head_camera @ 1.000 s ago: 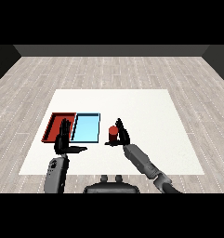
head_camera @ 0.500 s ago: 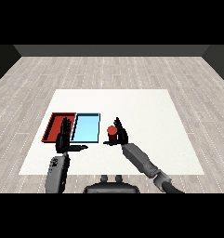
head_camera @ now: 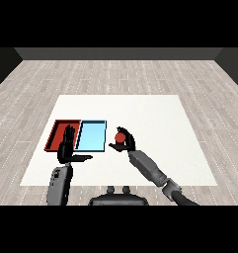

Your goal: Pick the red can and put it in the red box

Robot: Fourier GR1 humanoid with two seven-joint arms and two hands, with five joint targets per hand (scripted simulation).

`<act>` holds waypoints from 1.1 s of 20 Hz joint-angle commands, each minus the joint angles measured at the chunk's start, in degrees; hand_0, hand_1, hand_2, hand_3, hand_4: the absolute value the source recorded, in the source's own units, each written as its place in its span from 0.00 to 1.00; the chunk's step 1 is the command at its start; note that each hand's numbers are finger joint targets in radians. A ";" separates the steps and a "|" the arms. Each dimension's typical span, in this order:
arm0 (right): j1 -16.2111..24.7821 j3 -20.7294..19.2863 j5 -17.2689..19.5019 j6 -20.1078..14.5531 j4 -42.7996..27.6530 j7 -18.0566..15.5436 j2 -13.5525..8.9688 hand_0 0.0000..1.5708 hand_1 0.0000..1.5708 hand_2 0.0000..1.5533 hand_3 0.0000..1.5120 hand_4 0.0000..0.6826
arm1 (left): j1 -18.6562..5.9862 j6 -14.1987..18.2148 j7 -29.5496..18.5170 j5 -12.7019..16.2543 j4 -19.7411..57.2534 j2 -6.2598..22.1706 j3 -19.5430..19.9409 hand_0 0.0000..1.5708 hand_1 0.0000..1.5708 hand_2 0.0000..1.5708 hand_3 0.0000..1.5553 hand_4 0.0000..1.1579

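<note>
So the black right hand (head_camera: pixel 126 142) has its fingers and thumb curled round the small red cylindrical can (head_camera: pixel 121 137), just right of the light blue tray. I can't tell whether the can is lifted or sitting on the worktop. I'd call this the grasp step: can in hand, nothing delivered yet.

Next it needs to go up and leftward, over the light blue shallow rectangular tray (head_camera: pixel 91 136) and down into the red shallow rectangular tray (head_camera: pixel 56 133) beyond it, clearing both rims.

The black left hand (head_camera: pixel 68 146) is relaxed, fingers straight and thumb out, holding nothing. It sits over the near edge where the trays meet, so it could get in the way.

The white flat worktop (head_camera: pixel 155 118) looks smooth and matte, with pale grey wood-plank floor (head_camera: pixel 115 74) around it. Trays look rigid with low walls.
</note>
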 commanded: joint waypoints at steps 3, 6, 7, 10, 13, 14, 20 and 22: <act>-2.86 1.53 0.12 -7.07 1.09 5.45 0.01 1.00 1.00 0.96 0.95 0.84 | 2.23 -1.64 -2.27 0.57 0.23 0.82 0.60 0.00 0.00 0.00 0.00 0.00; -3.45 -3.08 4.04 -4.06 2.18 7.87 -0.42 1.00 1.00 0.96 0.95 0.84 | 2.78 0.01 -0.91 -0.20 -2.24 -0.56 -0.51 0.00 0.00 0.00 0.00 0.00; -4.64 4.89 -3.26 -9.86 2.15 5.45 0.01 1.00 1.00 0.96 0.95 0.84 | -0.07 -0.39 0.18 0.08 -0.25 0.60 0.44 0.00 0.00 0.00 0.00 0.00; -4.95 3.57 -1.50 -9.11 2.46 7.46 0.01 1.00 1.00 0.96 0.95 0.84 | -3.02 1.17 0.78 -0.76 1.50 -0.24 0.17 0.00 0.00 0.00 0.00 0.00; -4.94 5.22 -3.21 -10.35 0.63 7.02 0.01 1.00 1.00 0.96 0.95 0.85 | -3.12 -0.27 -2.60 0.61 4.89 1.15 2.84 0.00 0.00 0.00 0.00 0.00; -0.29 0.79 2.60 -6.74 0.12 5.96 0.01 1.00 1.00 0.96 0.94 0.85 | 0.41 0.08 2.46 0.67 -3.52 0.49 0.48 0.00 0.00 0.00 0.00 0.00; -4.71 -0.63 3.17 -8.13 -0.79 7.41 0.01 1.00 1.00 0.95 0.93 0.87 | -2.24 1.19 -1.85 -2.01 2.36 0.16 0.27 0.00 0.00 0.00 0.00 0.00; -4.80 0.73 3.70 -10.87 -1.47 7.16 0.00 1.00 1.00 0.95 0.93 0.86 | -2.16 1.04 0.07 -1.34 0.89 0.44 0.47 0.00 0.00 0.00 0.00 0.00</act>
